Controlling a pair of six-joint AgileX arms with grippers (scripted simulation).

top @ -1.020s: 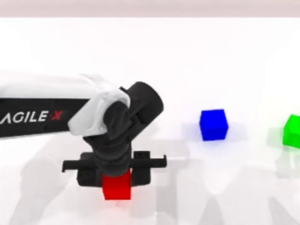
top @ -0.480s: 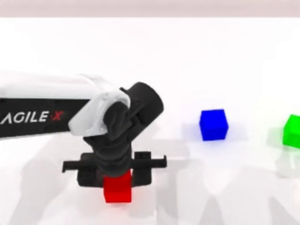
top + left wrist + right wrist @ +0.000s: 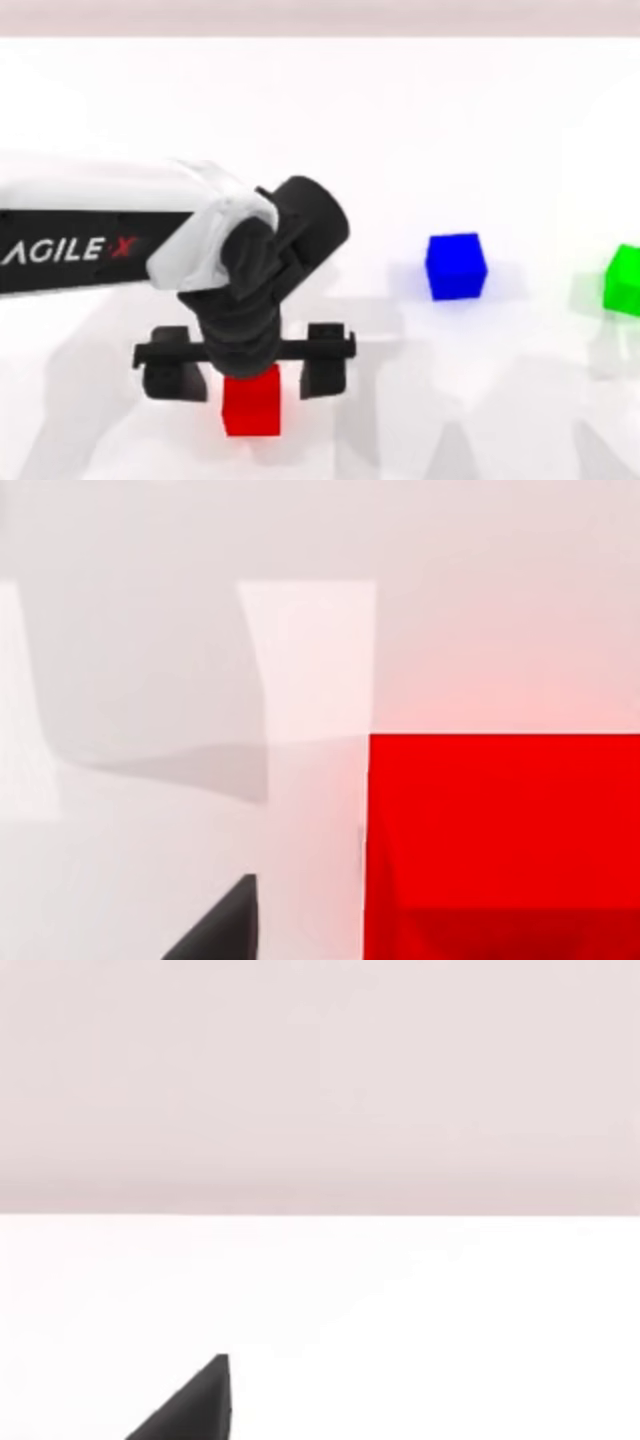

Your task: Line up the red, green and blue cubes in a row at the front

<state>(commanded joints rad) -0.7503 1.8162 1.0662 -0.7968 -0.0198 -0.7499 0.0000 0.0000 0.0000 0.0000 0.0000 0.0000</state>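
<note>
1. Nearest the front edge of the table sits the red cube, left of centre in the top view. The left gripper hangs right over it, its two fingers spread wide and standing clear on either side of the cube, gripping nothing. The left wrist view shows the cube's red face filling one side of the frame, with one dark finger tip off to its side and a gap between them.

2. I judge the step in hand to be the release of the red cube at its place in the front row. To do it well, the arm should lift straight up before it travels sideways, so neither finger brushes the cube and turns it out of line.

3. Farther back and to the right lies the blue cube, well apart from the red one and not yet in the row.

4. Farthest right, cut by the picture's edge, is the green cube, also waiting.

5. The right arm does not appear in the top view; its wrist view shows only bare table and one dark finger tip, so whether its claw is open I cannot tell.
</note>
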